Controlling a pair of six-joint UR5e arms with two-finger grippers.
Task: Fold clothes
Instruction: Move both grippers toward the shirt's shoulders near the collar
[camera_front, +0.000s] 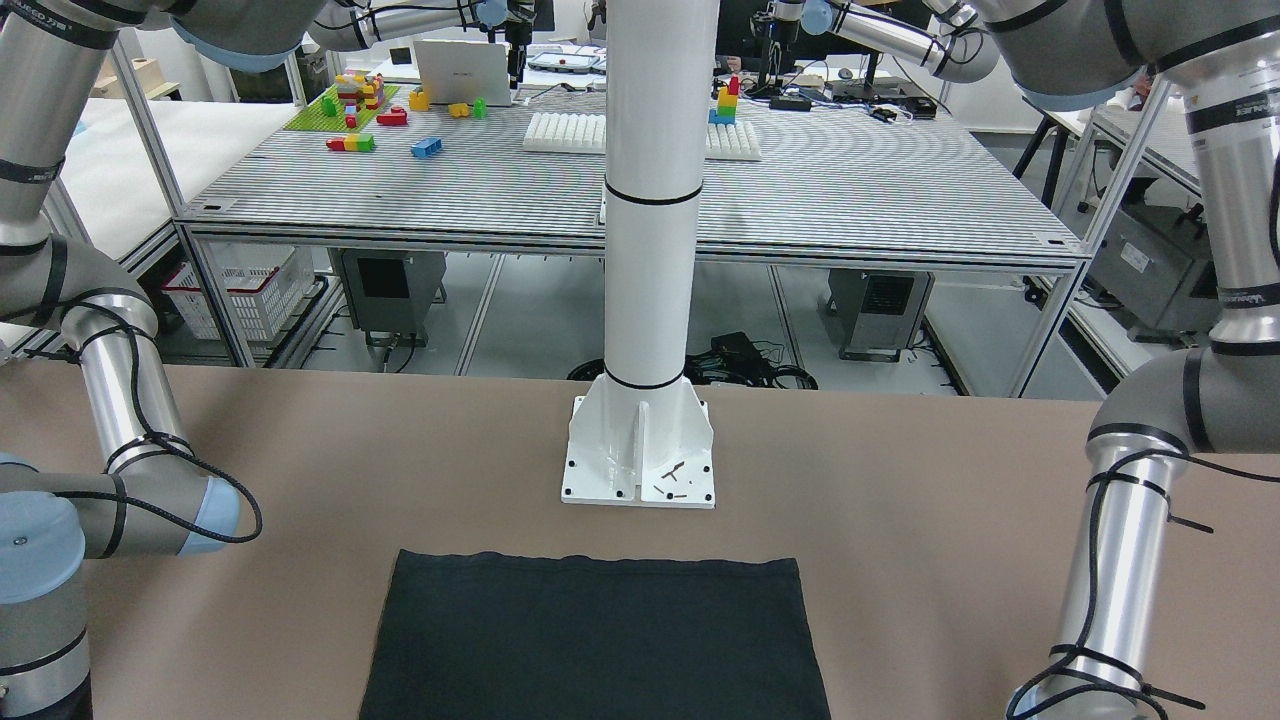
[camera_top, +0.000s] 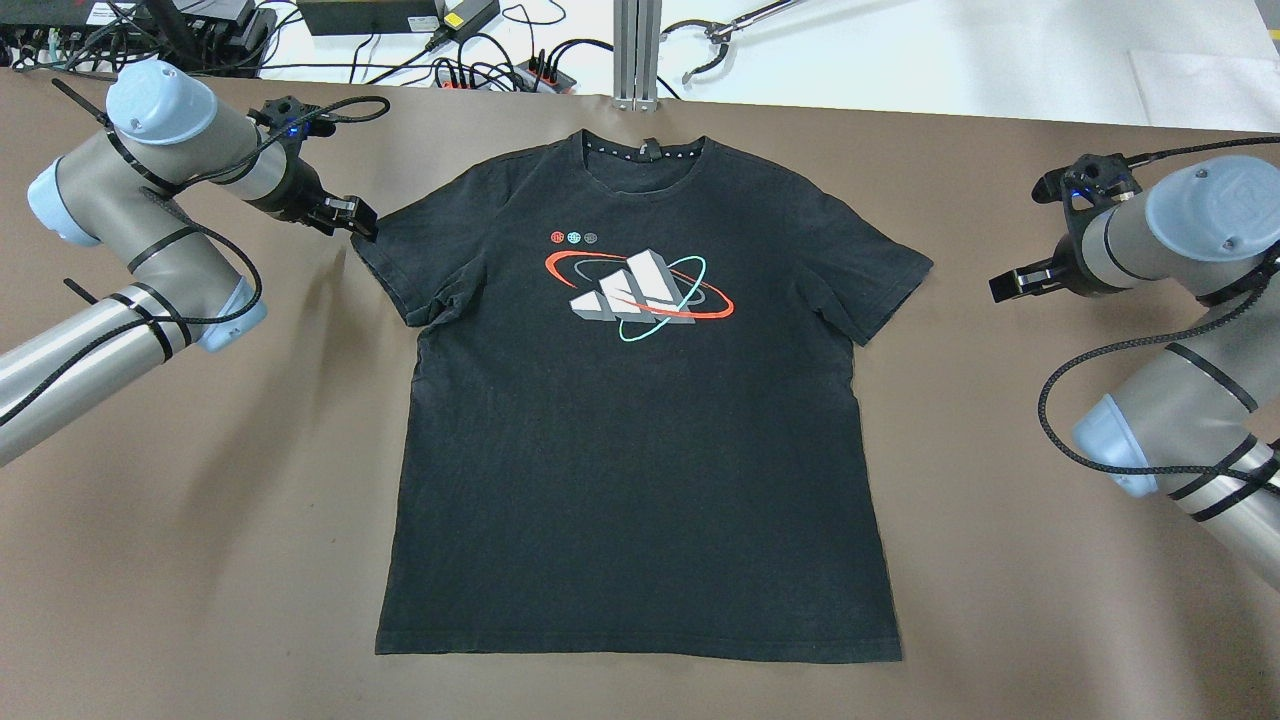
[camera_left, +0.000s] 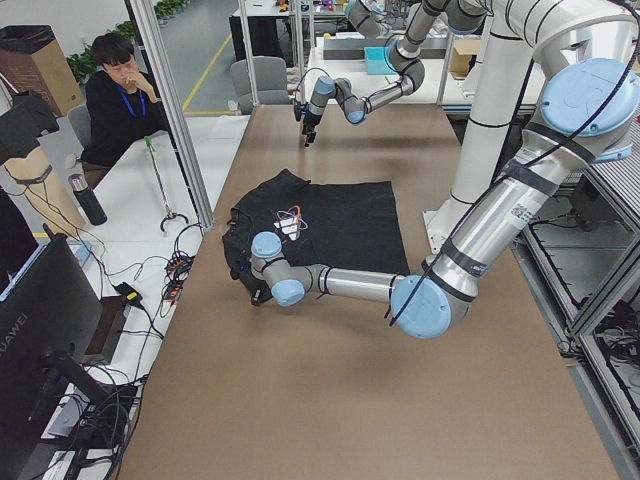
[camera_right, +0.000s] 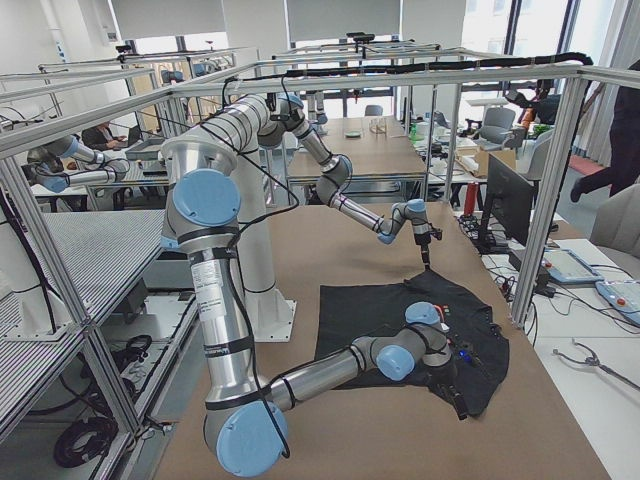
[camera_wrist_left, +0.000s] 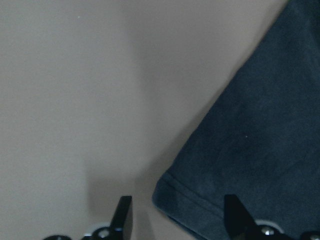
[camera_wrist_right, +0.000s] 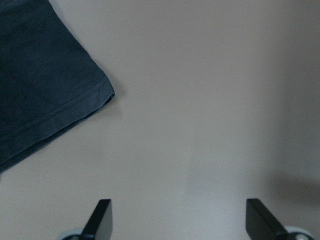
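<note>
A black T-shirt (camera_top: 640, 400) with a red, white and teal logo lies flat and face up on the brown table (camera_top: 200, 560), collar at the far side. Its hem shows in the front-facing view (camera_front: 600, 640). My left gripper (camera_top: 360, 222) is open at the tip of the shirt's left-hand sleeve. In the left wrist view the sleeve corner (camera_wrist_left: 172, 192) lies between the open fingers of that gripper (camera_wrist_left: 177, 220). My right gripper (camera_top: 1008, 285) is open and empty, a short way off the other sleeve (camera_wrist_right: 45, 90). The right wrist view shows it (camera_wrist_right: 180, 220) over bare table.
The robot's white column base (camera_front: 640, 450) stands just behind the shirt's hem. Cables and power strips (camera_top: 480, 65) lie beyond the table's far edge. A seated person (camera_left: 120, 90) is off the table's far side. Bare table surrounds the shirt on all sides.
</note>
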